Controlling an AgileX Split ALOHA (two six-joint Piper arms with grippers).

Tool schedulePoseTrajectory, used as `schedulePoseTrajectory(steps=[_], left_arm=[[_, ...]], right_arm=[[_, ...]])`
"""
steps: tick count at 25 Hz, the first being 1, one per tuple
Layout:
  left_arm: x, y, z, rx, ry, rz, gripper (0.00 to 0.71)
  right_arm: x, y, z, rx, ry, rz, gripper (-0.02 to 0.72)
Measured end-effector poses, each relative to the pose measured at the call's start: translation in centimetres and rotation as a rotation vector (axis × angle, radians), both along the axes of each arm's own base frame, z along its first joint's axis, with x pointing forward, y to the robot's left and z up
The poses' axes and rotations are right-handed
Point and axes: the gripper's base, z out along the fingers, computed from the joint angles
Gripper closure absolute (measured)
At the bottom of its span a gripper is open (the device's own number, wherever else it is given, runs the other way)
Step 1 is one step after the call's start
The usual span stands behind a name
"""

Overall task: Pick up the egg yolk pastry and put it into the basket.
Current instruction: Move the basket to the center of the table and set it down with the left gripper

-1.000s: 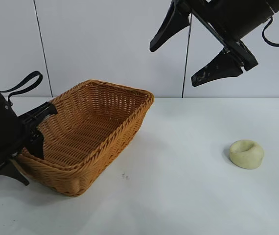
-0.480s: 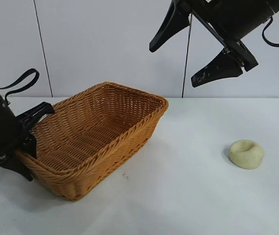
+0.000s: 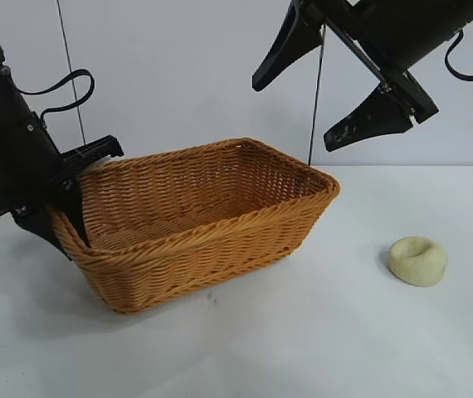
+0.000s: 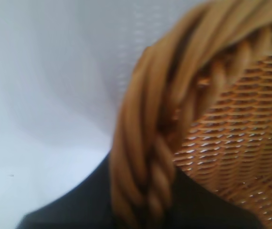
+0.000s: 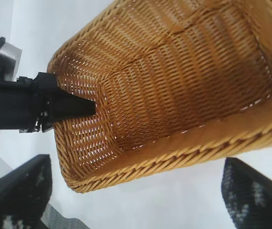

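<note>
Egg yolk pastry (image 3: pixel 418 261): bare on the table (image 3: pixel 303 332), well apart from the basket (image 3: pixel 212 240). Left gripper (image 3: pixel 69 217): clamped on the basket's braided rim at the far end from the pastry. Right gripper (image 3: pixel 336 79): jaws spread wide, high above the basket. Advice: steady the basket; lower squarely over the pastry.

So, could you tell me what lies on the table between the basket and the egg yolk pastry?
Nothing: in the exterior view, bare white table separates the basket from the egg yolk pastry.
</note>
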Motion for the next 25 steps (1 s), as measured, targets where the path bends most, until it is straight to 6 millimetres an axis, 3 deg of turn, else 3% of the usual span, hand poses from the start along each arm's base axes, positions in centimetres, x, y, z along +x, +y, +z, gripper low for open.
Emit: schedulePoseTrajectory(steps=[5,14,22,25], left_arm=[[1.0,-0.3,0.3,-0.002,-0.016,-0.213,0.615],[1.5,-0.5,0.2,-0.003,-0.045,-0.306,0.615],[2.0,-0.5,-3.5,0.004,0.010,-0.313,0.616],[2.1,-0.5,-4.0,0.003,0.006,-0.310,0.616]], right_arm=[[0.0,0.0,0.0,0.000,0.002,0.001,0.017],[0.0,0.0,0.0,-0.002,0.000,0.001,0.017],[0.0,0.0,0.0,-0.003,-0.001,0.000,0.017],[0.0,0.0,0.0,-0.003,-0.002,0.000,0.017]])
